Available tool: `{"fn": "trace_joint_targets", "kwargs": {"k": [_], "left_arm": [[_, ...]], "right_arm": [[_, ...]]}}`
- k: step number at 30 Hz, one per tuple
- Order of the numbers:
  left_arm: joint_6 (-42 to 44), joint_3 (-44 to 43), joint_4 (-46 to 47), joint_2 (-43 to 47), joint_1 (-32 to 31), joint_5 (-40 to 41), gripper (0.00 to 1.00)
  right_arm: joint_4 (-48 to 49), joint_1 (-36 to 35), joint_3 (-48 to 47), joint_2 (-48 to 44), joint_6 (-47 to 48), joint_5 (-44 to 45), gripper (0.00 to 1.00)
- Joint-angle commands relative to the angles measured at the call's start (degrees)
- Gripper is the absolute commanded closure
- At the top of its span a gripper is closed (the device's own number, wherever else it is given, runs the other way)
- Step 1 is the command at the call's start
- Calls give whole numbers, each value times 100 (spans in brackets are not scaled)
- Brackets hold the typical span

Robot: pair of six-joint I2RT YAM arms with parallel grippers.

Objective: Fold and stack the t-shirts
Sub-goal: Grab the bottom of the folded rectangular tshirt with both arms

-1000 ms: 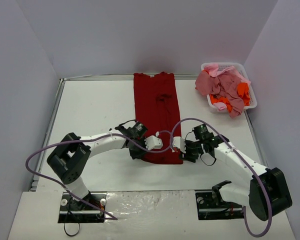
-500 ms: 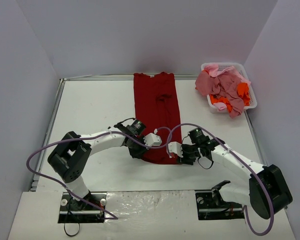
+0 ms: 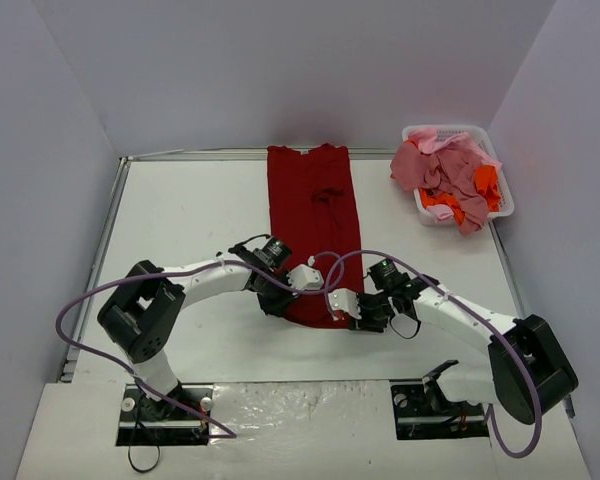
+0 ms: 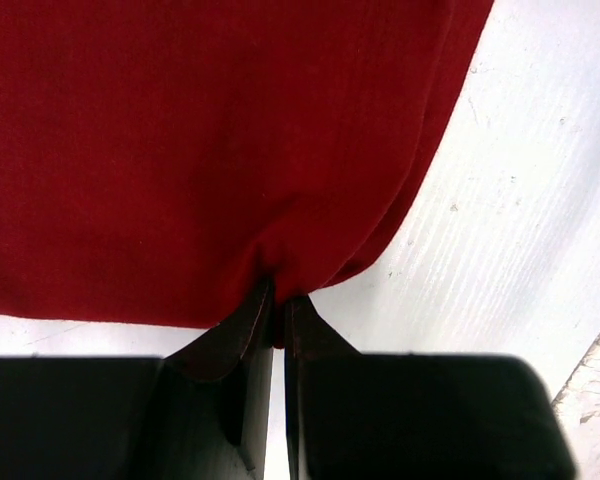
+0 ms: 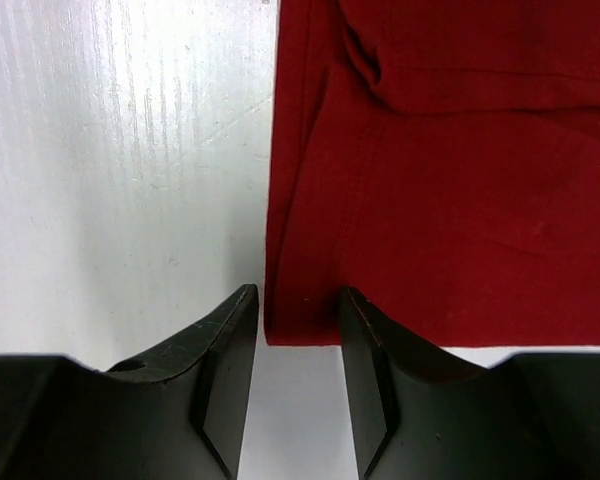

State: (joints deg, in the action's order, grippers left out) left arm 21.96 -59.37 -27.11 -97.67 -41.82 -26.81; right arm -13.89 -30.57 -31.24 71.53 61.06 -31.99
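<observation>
While the left gripper (image 4: pixel 277 302) is clamped tight on the hem of the dark red t-shirt (image 3: pixel 313 215), we see the right gripper (image 5: pixel 298 310) with its jaws apart around the shirt's other near corner. The shirt lies as a long narrow strip on the white tabletop (image 3: pixel 190 220). Its collar end is at the middle of the far edge and its hem end reaches toward the near edge, about midway between the left and right edges.

In the left wrist view we find the cloth gathered into a small pucker where the two dark jaws meet on it, at the near left corner of the strip. In the right wrist view the near right corner sits in the gap between the jaws. One jaw stands over bare tabletop just beside the cloth's side edge, and the other overlaps the red cloth. We cannot tell whether either one presses on it.

Both arms reach in from the near edge, with their grippers near each other at the hem. At the far right corner stands a white plastic basket (image 3: pixel 460 128), heaped with crumpled pink t-shirts (image 3: pixel 420 165), salmon t-shirts (image 3: pixel 462 178) and bright orange t-shirts (image 3: pixel 442 203), some hanging over its rim.
</observation>
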Motion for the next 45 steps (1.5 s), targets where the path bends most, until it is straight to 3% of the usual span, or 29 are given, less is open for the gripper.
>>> {"fn": "trace_joint_targets", "kwargs": {"k": [1, 6, 14, 20, 23, 31, 45], "left_arm": [[-42, -197, -110, -24, 86, -79, 98], [-42, -215, -128, -51, 130, -105, 98], [-25, -215, -145, -33, 148, -123, 97], [37, -189, -171, 20, 148, -132, 98], [81, -180, -224, 55, 148, -140, 98], [484, -276, -637, 134, 166, -299, 98], [1714, -716, -2025, 204, 166, -1301, 98]], "right_arm": [[-70, -125, -118, 151, -111, 70, 66], [-35, -248, -268, 546, -304, 289, 66], [35, -327, -418, 995, -507, 474, 74], [-8, -327, -426, 881, -595, 606, 97], [-105, -327, -496, 740, -612, 641, 100], [-702, -301, -918, 635, -569, 492, 100], [-1861, -213, -1323, 213, -156, -175, 100]]}}
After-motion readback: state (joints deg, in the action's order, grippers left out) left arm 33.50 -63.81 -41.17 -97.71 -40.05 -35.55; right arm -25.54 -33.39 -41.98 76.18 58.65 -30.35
